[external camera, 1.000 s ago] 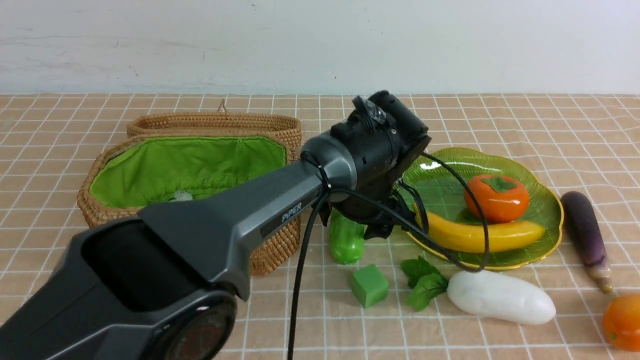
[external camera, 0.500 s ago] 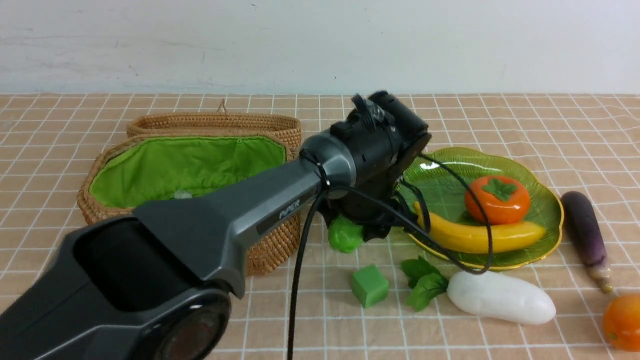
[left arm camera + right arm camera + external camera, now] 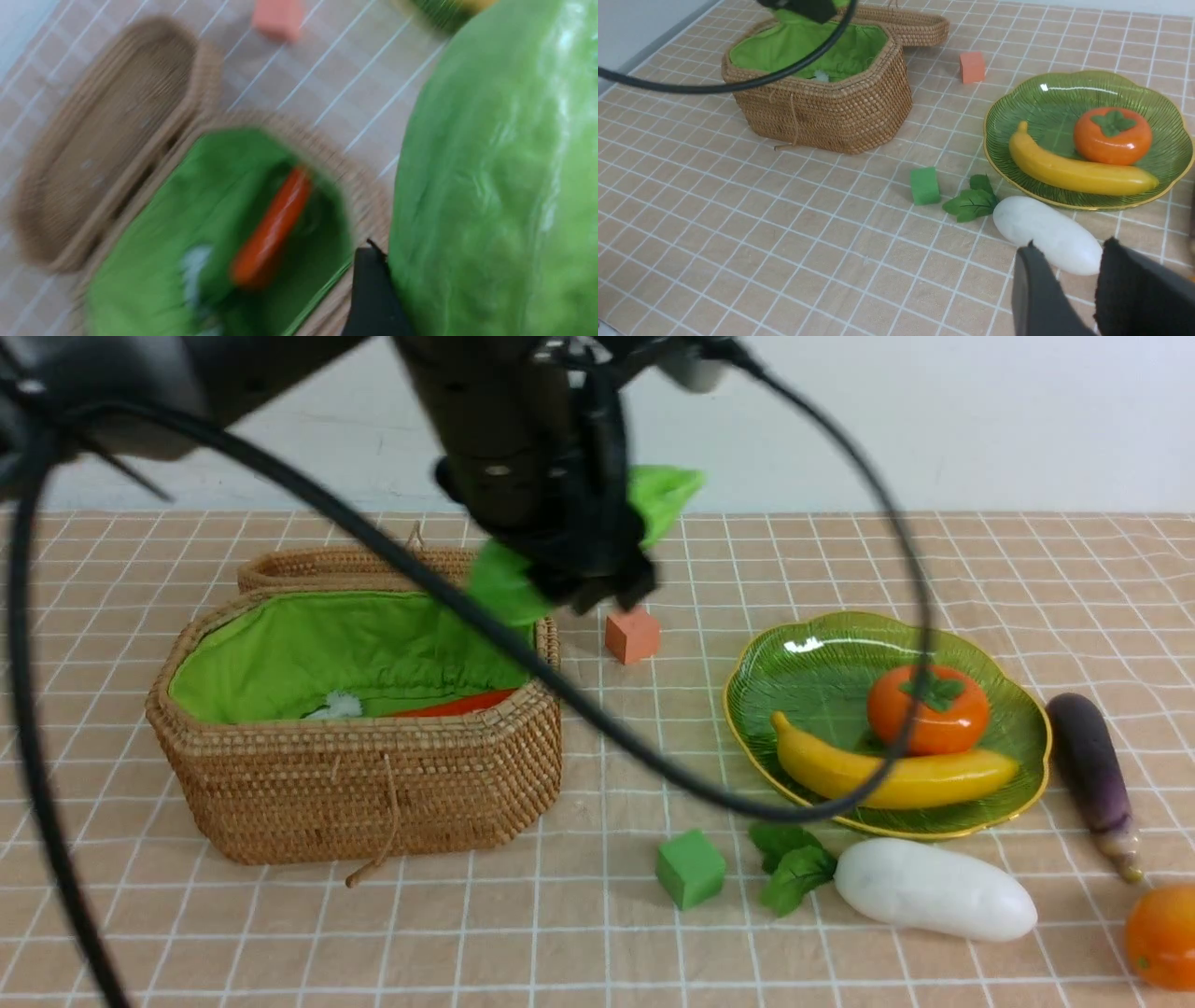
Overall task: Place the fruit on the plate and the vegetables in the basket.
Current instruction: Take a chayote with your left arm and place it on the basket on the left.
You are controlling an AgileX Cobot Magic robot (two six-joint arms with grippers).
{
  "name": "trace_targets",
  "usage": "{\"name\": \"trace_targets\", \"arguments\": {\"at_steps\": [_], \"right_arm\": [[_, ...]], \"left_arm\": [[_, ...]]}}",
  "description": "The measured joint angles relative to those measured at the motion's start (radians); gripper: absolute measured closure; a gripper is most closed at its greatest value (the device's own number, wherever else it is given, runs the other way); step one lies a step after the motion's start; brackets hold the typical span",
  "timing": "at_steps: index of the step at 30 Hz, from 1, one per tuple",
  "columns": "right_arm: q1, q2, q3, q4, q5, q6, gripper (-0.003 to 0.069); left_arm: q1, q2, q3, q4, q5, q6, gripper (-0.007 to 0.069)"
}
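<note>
Up above the far right corner of the basket [image 3: 373, 784], the left gripper [image 3: 579, 560] is clamped around the green vegetable [image 3: 667, 495], which hangs clear of the rim and tilted, not yet inside. The basket stands open, its lid [image 3: 373, 565] lying flat behind it. Inside, on the green lining [image 3: 327, 653], lies the carrot [image 3: 457, 703] along the right side. A small white patch [image 3: 336, 705] sits beside it, too blurred to name. The plate [image 3: 812, 653] to the right holds two fruits: the persimmon [image 3: 927, 709] toward its far right and the banana [image 3: 887, 775] along the front, the two touching. The rest lies on the checked cloth [image 3: 280, 933] outside both containers. The radish [image 3: 934, 889] is just in front of the plate, its leaves pointing at the green cube [image 3: 691, 868]. The eggplant [image 3: 1088, 761] is just beside the plate's right rim, and the mango [image 3: 1160, 933] is at the right edge of the front view. An orange cube [image 3: 632, 635] sits between basket and plate, farther back. The right gripper [image 3: 1069, 252] shows only in its own wrist view, near the radish, with its fingers [image 3: 1031, 289] parted and nothing between them.
</note>
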Motion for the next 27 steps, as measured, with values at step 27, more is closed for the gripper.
{"name": "trace_targets", "arguments": {"at_steps": [27], "right_arm": [[0.0,0.126,0.0,0.017,-0.001,-0.01,0.0445]], "left_arm": [[0.265,0.028,0.208,-0.058,-0.156,0.136,0.0017]]}}
